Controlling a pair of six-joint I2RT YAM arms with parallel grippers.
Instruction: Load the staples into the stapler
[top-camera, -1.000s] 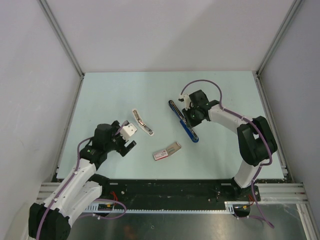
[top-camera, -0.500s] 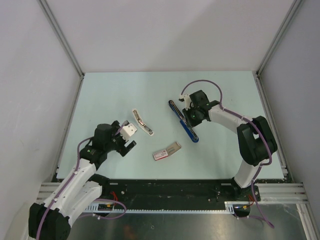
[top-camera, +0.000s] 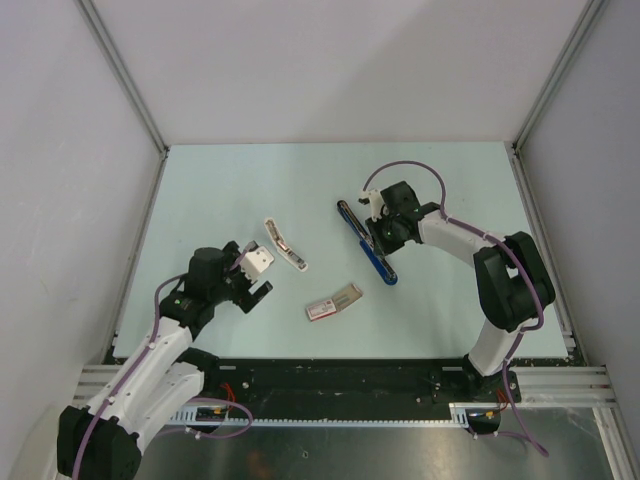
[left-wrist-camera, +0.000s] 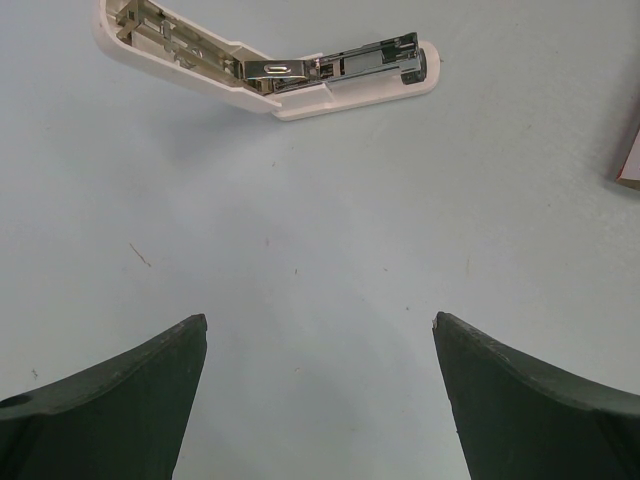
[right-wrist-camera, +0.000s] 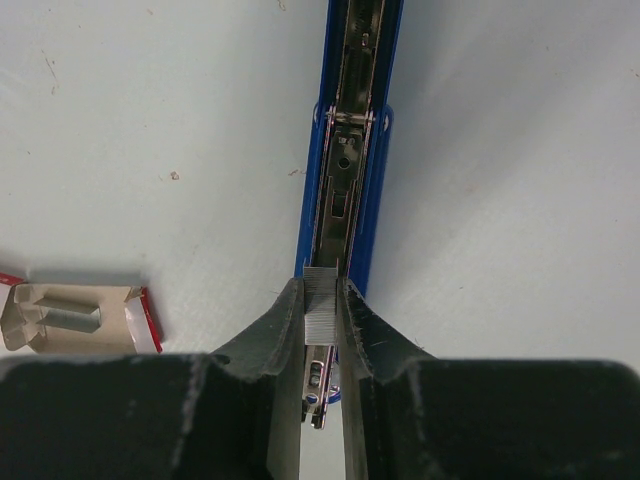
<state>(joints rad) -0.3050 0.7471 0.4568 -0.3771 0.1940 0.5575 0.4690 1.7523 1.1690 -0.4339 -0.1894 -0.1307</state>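
Right gripper (right-wrist-camera: 321, 305) pinched tight on staples (right-wrist-camera: 322, 285), small silver strip between fingers. Strip sits right over open blue stapler (right-wrist-camera: 352, 120), maybe touching its metal groove, hard to tell. Blue stapler lies flat mid-desk, toward right edge. Left gripper (left-wrist-camera: 318, 325) wide open, holding nothing, near left edge. White stapler (left-wrist-camera: 270, 70) just ahead of it. Pink box (top-camera: 333, 300) by near edge, middle.
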